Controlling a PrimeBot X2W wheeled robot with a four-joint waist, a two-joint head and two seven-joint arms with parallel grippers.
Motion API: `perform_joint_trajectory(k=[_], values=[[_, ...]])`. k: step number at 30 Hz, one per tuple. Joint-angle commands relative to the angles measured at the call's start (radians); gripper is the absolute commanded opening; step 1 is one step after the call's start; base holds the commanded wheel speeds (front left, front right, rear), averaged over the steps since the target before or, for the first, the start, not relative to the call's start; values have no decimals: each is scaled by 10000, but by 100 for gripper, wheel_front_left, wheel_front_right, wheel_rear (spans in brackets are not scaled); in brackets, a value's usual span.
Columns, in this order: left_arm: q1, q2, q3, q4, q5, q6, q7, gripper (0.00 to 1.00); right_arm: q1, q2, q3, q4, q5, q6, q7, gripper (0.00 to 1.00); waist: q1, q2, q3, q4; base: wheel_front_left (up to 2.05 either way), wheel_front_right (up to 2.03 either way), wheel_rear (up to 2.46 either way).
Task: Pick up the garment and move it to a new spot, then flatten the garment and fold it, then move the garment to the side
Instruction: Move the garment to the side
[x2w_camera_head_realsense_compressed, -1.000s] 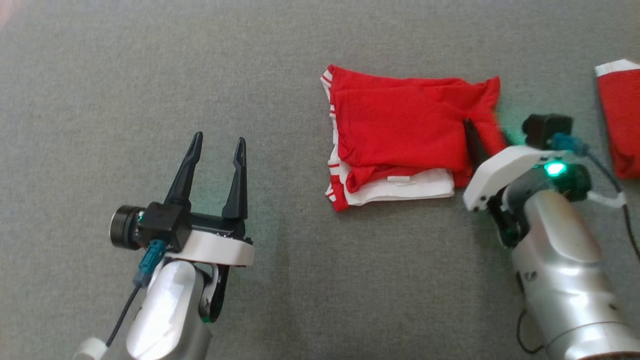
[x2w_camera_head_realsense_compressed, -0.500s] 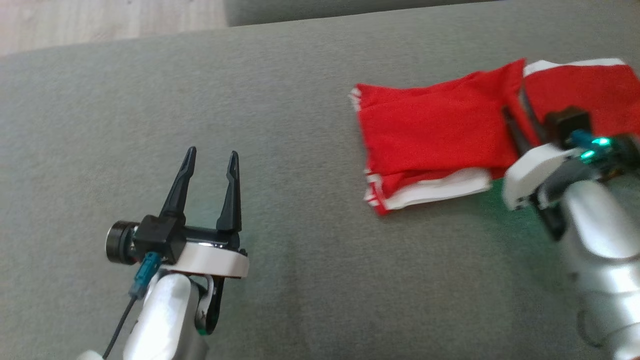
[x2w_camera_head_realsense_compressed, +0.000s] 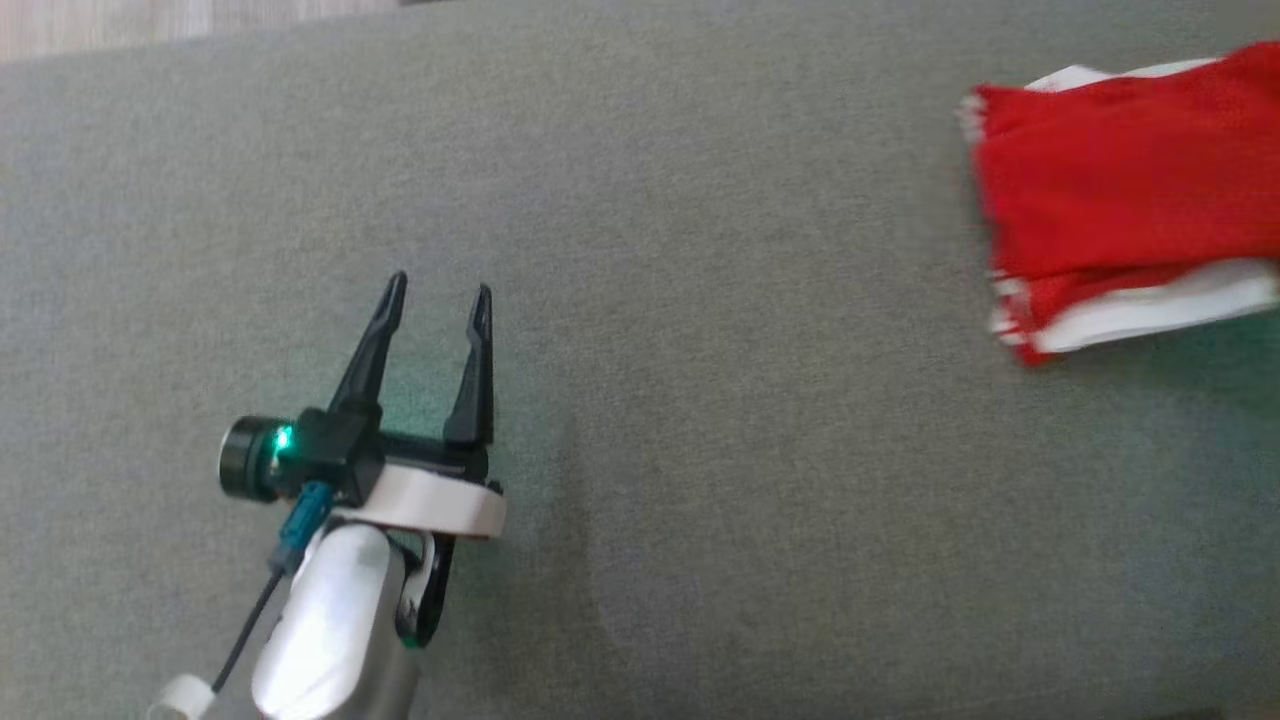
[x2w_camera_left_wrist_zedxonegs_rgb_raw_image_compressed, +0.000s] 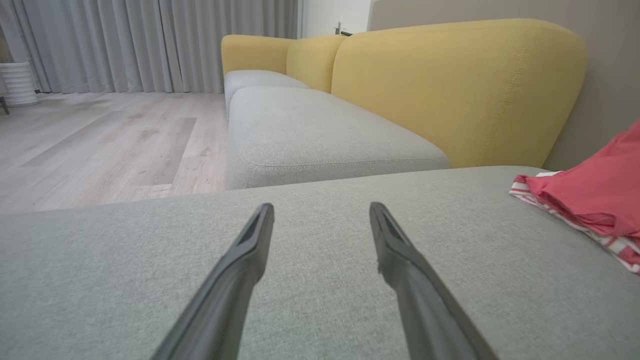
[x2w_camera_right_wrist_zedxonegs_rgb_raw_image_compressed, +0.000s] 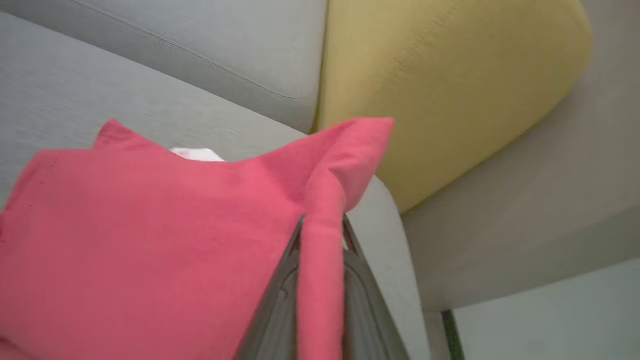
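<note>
The left hand stood released at near left over the grey cushion. The right hand grasped a fold of the red garment, far right.

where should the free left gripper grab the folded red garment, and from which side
Probably the stacked left edge of the garment, by its striped near corner. Come in low from the side of the left gripper, kept flat along the cushion. The folded layers end there in one stack, so open jaws can close over all of them, while the right gripper holds a red corner.
</note>
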Motion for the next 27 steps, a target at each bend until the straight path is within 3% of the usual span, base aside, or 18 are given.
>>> perform_joint_trajectory(k=[1,7,14,15,16,21,27], values=[[-447,65,254,-250,45,62,-51,100,-258,-641,-189,-79,-182,-9,76,0,-1,-1,225,147,0,0,0],[-522,65,312,-230,15,69,-51,100,-334,-1178,-852,372,-498,-9,190,0,-1,-1,488,327,0,0,0],[-552,65,399,-254,81,3,-51,100,-424,-998,-1867,783,-863,-9,217,0,-1,-1,629,363,0,0,0],[-571,65,392,-259,80,-10,-51,100,-439,-940,-2085,812,-928,-9,146,6,-1,-1,622,357,0,0,0],[-582,65,375,-262,78,-24,-51,100,-439,-858,-2316,861,-993,-9,103,100,-1,-1,601,351,0,0,0],[-514,65,371,-263,60,-41,-51,100,-348,-419,-2799,777,-1410,-9,-44,100,-1,-1,331,274,0,0,0],[-257,65,515,-374,69,-23,-51,100,-294,492,-3114,-139,-1640,-9,-311,100,-1,-1,-338,122,0,0,0]])
